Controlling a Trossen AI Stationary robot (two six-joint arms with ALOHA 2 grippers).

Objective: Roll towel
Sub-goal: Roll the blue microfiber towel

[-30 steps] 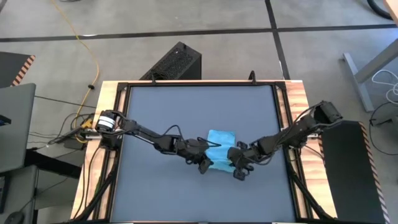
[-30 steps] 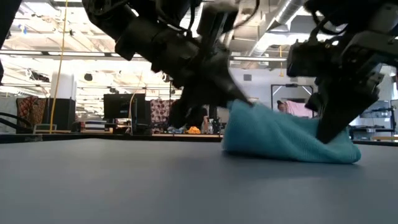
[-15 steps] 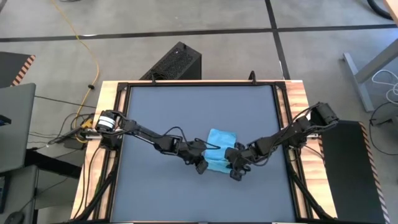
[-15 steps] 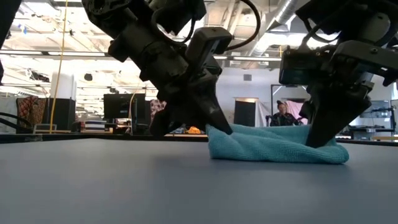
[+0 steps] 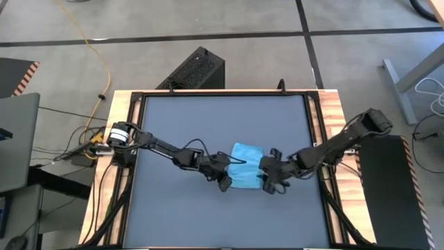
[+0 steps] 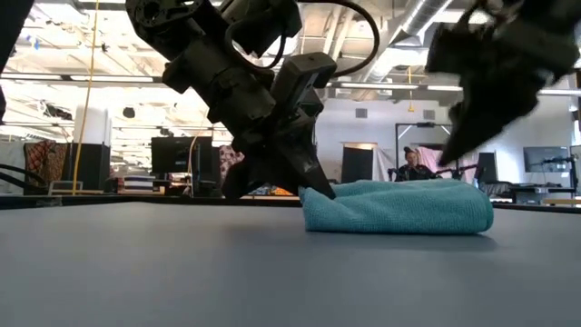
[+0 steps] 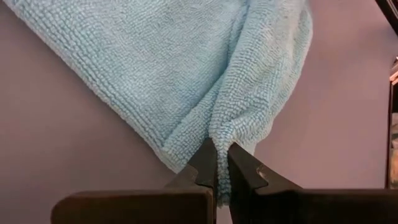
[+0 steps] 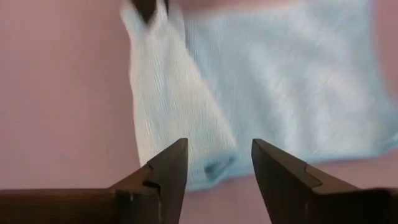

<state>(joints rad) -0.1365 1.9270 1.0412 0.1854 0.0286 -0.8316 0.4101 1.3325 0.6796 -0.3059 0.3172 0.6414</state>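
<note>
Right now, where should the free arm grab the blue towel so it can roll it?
Probably the folded edge of the towel nearest the open right tool, coming from the right side. The left tool is shut on the opposite end, and the right wrist view shows a thick rolled fold just ahead of its fingers.

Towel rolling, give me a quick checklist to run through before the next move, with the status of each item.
1. Left gripper pinching the towel corner: ok, shut on the edge.
2. Right gripper free of the cloth: ok, open and lifted off the towel.
3. Towel flat on the table: ok, a low folded bundle in the low view.
4. Towel away from the table edges: ok, it lies near the middle.
5. Roll tight and even: cannot tell; only a loose fold shows.
6. Arms clear of each other: ok, one at each end of the towel.
</note>
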